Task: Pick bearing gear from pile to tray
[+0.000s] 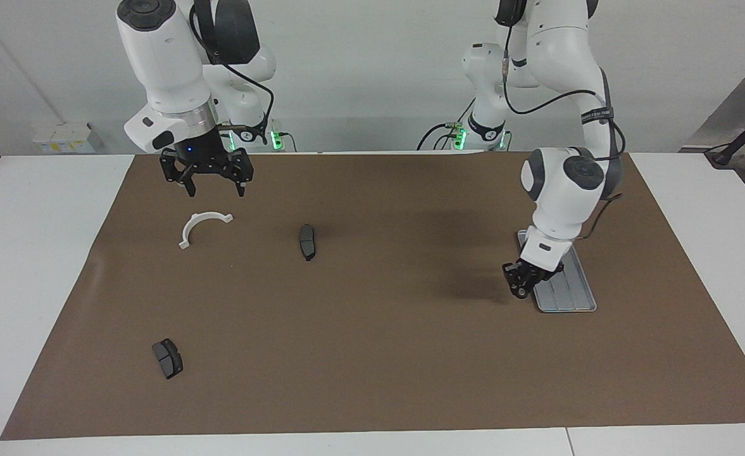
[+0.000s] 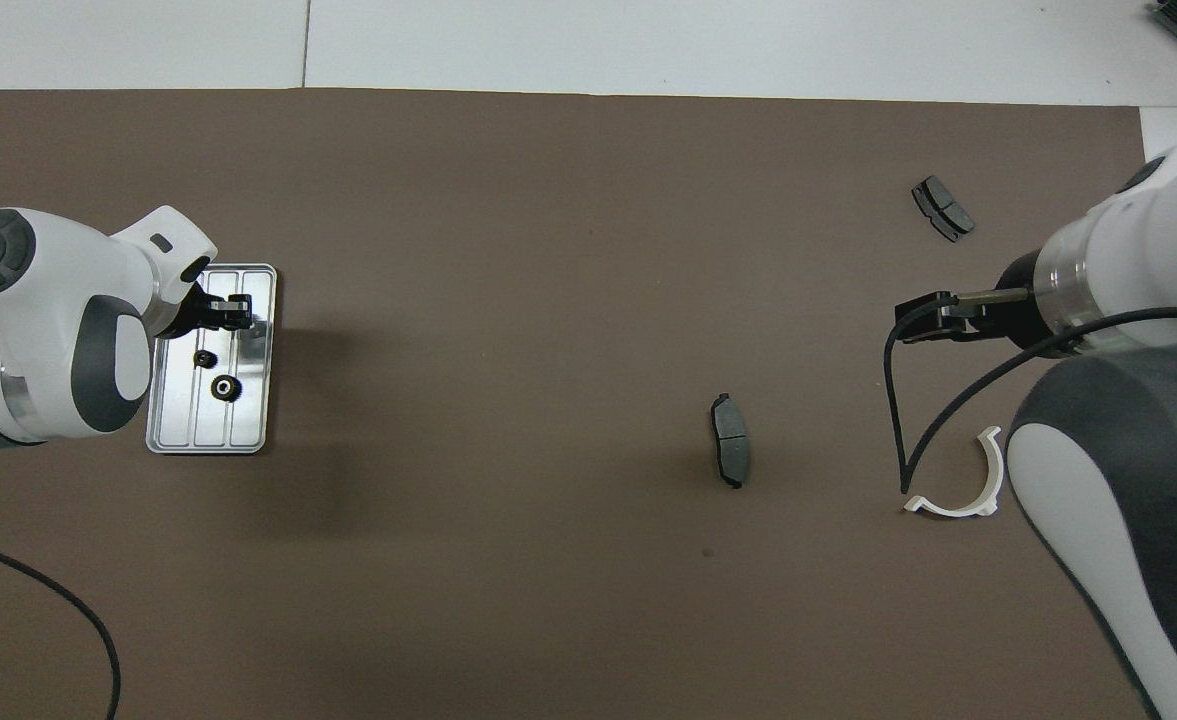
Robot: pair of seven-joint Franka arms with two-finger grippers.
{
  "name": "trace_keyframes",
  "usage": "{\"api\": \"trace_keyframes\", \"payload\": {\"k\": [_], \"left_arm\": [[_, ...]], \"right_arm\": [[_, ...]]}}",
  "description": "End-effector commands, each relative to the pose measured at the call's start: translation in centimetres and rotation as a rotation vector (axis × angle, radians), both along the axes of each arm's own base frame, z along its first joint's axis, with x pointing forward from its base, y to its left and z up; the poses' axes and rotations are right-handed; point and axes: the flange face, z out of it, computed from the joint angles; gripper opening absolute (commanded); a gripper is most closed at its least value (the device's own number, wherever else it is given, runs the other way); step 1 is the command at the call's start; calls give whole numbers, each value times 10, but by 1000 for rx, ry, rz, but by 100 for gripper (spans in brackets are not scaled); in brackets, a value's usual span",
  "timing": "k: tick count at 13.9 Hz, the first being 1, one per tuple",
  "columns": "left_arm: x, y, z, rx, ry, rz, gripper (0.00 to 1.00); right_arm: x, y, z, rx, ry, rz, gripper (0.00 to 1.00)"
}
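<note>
About midway between the robots' edge and the far edge, toward the right arm's end, the right gripper (image 1: pixel 217 189) waits with fingers spread high above the mat, beyond the white bracket (image 1: pixel 202 226). A brake pad (image 1: pixel 307 241) lies mid-worktop. Toward the left arm's end sits the tray (image 2: pixel 210 447), already holding two gears (image 2: pixel 205 358) (image 2: pixel 222 387). The left gripper (image 1: pixel 523 288) hangs over it, seemingly pinched on a small black bearing gear (image 1: pixel 521 292), close to the long rim facing the worktop's middle. Letting go there risks the gear striking the low rim or rolling over it onto the mat; it could also knock the seated gears. A second brake pad (image 1: pixel 167 358) lies near the corner farthest from the robots.
</note>
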Motion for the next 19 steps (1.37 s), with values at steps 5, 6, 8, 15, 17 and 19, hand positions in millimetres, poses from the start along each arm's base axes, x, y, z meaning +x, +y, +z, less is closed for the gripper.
{"api": "trace_keyframes", "payload": {"k": [5,6,8,15,17,19], "left_arm": [[0,-23,35,-20,-50,-34,100],[1,-23,50,-25,-74,-27,100],[-5,-22,85,-38,-89,-17,100],[-43,-33,216,-36,182,-74,100],[-61,-27,248,24,177,-88,100],[-76,-22,263,28,212,-81,100]], "right_arm": [[1,-5,-1,78,-10,-17,100],[1,-5,-1,77,-10,-10,100],[2,-6,0,64,-13,26,100],[9,-13,15,30,-13,48,100],[10,-13,16,32,-11,46,100],[11,-13,20,32,-10,46,100]]}}
